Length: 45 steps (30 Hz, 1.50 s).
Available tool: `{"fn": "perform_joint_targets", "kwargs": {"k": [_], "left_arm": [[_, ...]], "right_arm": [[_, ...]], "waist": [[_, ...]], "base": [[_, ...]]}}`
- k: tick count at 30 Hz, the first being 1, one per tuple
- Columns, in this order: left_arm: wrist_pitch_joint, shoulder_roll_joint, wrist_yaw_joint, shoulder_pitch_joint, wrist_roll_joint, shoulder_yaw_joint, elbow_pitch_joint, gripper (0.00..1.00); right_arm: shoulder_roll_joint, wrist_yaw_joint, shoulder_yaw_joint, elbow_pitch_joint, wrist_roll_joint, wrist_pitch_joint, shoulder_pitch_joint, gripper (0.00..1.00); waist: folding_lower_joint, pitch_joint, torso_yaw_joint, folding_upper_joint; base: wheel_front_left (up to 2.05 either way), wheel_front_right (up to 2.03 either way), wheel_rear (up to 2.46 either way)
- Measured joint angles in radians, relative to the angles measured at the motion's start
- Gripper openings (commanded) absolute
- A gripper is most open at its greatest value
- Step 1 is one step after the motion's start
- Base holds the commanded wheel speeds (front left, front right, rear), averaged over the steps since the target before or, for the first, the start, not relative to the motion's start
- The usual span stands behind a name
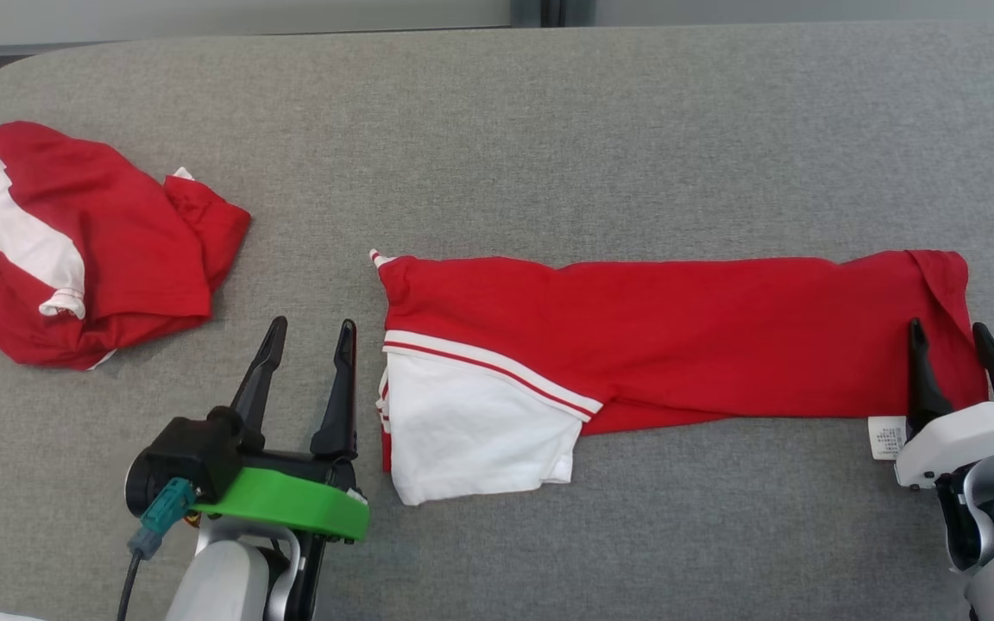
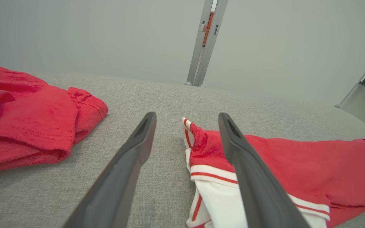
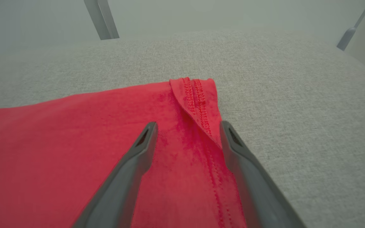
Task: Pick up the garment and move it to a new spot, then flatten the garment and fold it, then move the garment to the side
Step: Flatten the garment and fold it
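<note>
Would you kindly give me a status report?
Left gripper open, beside garment at white end. Right gripper open, over red end. Crumpled second garment apart, far left.

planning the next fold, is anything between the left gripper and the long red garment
Nothing visible. The open left gripper sits just left of the long garment, only bare grey surface between. The crumpled garment lies farther left.

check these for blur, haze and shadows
Head view: sharp, even light, faint shadow under the crumpled garment. Left wrist view: left claw slightly soft near the lens. Right wrist view: hazy, washed-out background; hem stitching on the folded garment crisp.
</note>
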Motion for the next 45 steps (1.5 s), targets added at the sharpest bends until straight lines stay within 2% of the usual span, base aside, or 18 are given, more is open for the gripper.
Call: {"fn": "perform_joint_targets", "kwargs": {"k": [9, 15, 17, 18, 22, 26, 35, 39, 42, 45], "left_arm": [[0.000, 0.000, -0.002, -0.002, -0.007, 0.001, 0.013, 1.00], [0.000, 0.000, -0.003, -0.009, -0.007, -0.002, 0.020, 1.00], [0.000, 0.000, -0.003, -0.011, -0.005, -0.002, 0.022, 1.00], [0.000, 0.000, -0.003, -0.012, -0.005, -0.002, 0.024, 1.00], [0.000, 0.000, -0.003, -0.014, -0.003, -0.001, 0.028, 1.00], [0.000, 0.000, -0.003, -0.014, -0.002, 0.001, 0.033, 1.00], [0.000, 0.000, -0.003, -0.009, -0.036, 0.009, 0.041, 1.00], [0.000, 0.000, -0.001, 0.008, -0.046, 0.015, 0.046, 1.00], [0.000, 0.000, 0.002, 0.019, -0.055, 0.021, 0.049, 1.00], [0.000, 0.000, 0.002, 0.026, -0.064, 0.020, 0.053, 1.00]], "right_arm": [[0.026, 0.000, -0.126, 0.118, -0.052, 0.000, -0.048, 1.00], [0.049, 0.000, -0.106, 0.176, -0.033, -0.003, -0.076, 1.00], [0.051, 0.000, -0.081, 0.192, -0.014, -0.004, -0.084, 0.41], [0.051, 0.000, -0.074, 0.197, -0.006, -0.004, -0.087, 0.00], [0.051, 0.001, -0.041, 0.213, 0.030, -0.004, -0.100, 0.00], [0.027, 0.002, -0.057, 0.221, 0.044, -0.003, -0.100, 0.00], [-0.045, 0.001, -0.250, 0.233, -0.032, -0.002, -0.093, 0.00], [-0.024, 0.001, -0.278, 0.202, -0.078, -0.002, -0.090, 0.00], [0.011, 0.001, -0.241, 0.154, -0.095, -0.002, -0.091, 0.00], [0.055, 0.000, -0.162, 0.081, -0.092, -0.002, -0.092, 0.00]], "waist": [[0.0000, 0.019, 0.028, 0.0000], [-0.0001, 0.017, 0.020, 0.0000], [0.0000, 0.016, 0.016, 0.0000], [0.0000, 0.016, 0.015, 0.0000], [0.0000, 0.013, 0.007, 0.0000], [0.0000, 0.006, -0.001, 0.0000], [0.0000, -0.031, -0.008, 0.0000], [0.0000, -0.057, -0.011, 0.0000], [0.0000, -0.074, -0.015, 0.0000], [0.0000, -0.093, -0.017, 0.0000]], "base": [[0.00, 0.00, 0.00], [0.00, 0.00, 0.00], [0.00, 0.00, 0.00], [0.00, 0.00, 0.00], [0.00, 0.00, 0.00], [0.00, 0.00, 0.00], [0.00, 0.00, 0.00], [0.00, 0.00, 0.00], [0.00, 0.00, 0.00], [0.00, 0.00, 0.00]]}}
